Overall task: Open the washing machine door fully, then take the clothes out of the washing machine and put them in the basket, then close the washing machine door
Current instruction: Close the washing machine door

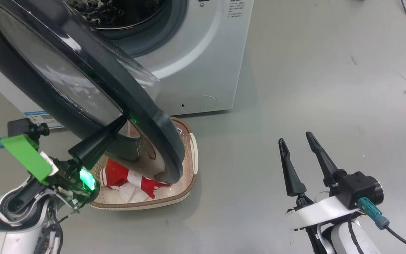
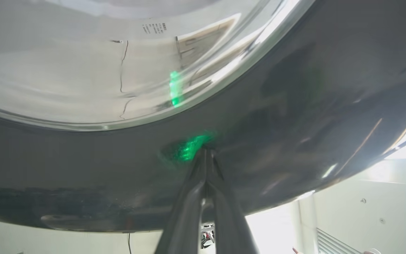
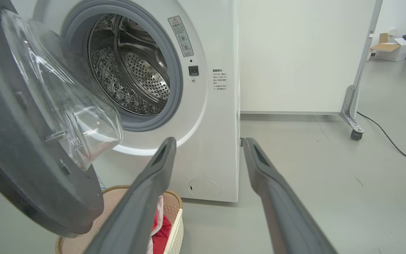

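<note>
The washer (image 1: pixel 203 63) is standing on the floor (image 1: pixel 294 70) with its door (image 1: pixel 83 91) hanging partly open, angled out over the basket (image 1: pixel 146 203). The basket is sitting on the floor just in front of the washer's lower front, under the door's bottom edge. Whether the door is touching the basket's rim, I cannot tell.

The clothes (image 1: pixel 118 176) are lying inside the basket, red and white, bunched toward its near side. In the right wrist view the drum (image 3: pixel 132 70) is showing bare steel with no fabric in the part that can be seen, so the unloading is looking finished, though the drum's lowest part may be hidden behind the opening's lower rim.

The left claw (image 1: pixel 123 119) is pinched fully together, holding nothing, and its joined tips are pressing against the dark outer rim of the door near its lower edge. The left wrist view is showing the same contact, tips on the black ring just below the window. The right claw (image 1: pixel 295 137) is hovering over bare floor well to the right of the washer, its fingers spread wide and carrying nothing.

Judging from this, opening and emptying are looking done, and the closing push is looking to be the step in hand. What is remaining is swinging the door the rest of the way to the gasket and latching it.
</note>
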`<state>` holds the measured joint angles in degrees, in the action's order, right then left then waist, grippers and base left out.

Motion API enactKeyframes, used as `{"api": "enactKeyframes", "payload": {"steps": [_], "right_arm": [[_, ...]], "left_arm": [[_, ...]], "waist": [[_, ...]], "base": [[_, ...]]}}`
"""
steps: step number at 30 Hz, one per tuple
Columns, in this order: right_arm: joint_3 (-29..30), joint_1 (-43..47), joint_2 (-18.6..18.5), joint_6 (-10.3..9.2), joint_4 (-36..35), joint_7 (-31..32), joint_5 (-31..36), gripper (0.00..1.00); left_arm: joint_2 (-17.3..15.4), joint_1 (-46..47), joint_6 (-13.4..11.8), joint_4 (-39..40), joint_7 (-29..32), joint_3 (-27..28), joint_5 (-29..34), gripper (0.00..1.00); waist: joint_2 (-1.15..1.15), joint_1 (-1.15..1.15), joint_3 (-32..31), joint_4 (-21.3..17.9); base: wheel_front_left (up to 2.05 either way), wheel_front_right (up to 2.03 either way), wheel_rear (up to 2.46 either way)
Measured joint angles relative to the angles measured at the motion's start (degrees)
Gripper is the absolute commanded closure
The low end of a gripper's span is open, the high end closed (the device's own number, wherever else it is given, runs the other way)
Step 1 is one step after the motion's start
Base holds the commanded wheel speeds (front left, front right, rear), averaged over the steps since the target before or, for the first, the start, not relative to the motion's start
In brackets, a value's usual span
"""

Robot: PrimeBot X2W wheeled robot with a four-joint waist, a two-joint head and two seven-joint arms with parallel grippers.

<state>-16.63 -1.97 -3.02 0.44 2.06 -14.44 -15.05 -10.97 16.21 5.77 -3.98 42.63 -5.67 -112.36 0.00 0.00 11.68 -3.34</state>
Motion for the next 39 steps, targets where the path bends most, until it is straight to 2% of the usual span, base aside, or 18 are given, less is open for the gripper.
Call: {"api": "enactKeyframes", "payload": {"steps": [12,19,39], "right_arm": [[-0.73,-2.16,0.14,0.01,-1.23,0.0,-0.13,0.0],[-1.75,-4.14,0.16,0.0,-2.44,-0.01,-2.61,0.0],[-4.97,-8.27,0.19,-0.57,-3.16,-0.01,-6.25,0.0]], "left_arm": [[1.42,9.35,-1.2,-2.36,-3.78,0.46,1.05,1.0],[1.96,15.17,-1.37,-3.98,-5.79,0.87,3.56,1.0],[1.54,27.26,-1.96,-12.2,-11.49,3.8,7.57,1.0]], "waist": [[0.0,0.0,4.49,-4.44],[0.0,0.0,7.48,-7.19],[0.0,0.0,13.46,-14.6]], "base": [[0.0,0.0,0.0],[0.0,0.0,0.0],[0.0,0.0,0.0]]}}
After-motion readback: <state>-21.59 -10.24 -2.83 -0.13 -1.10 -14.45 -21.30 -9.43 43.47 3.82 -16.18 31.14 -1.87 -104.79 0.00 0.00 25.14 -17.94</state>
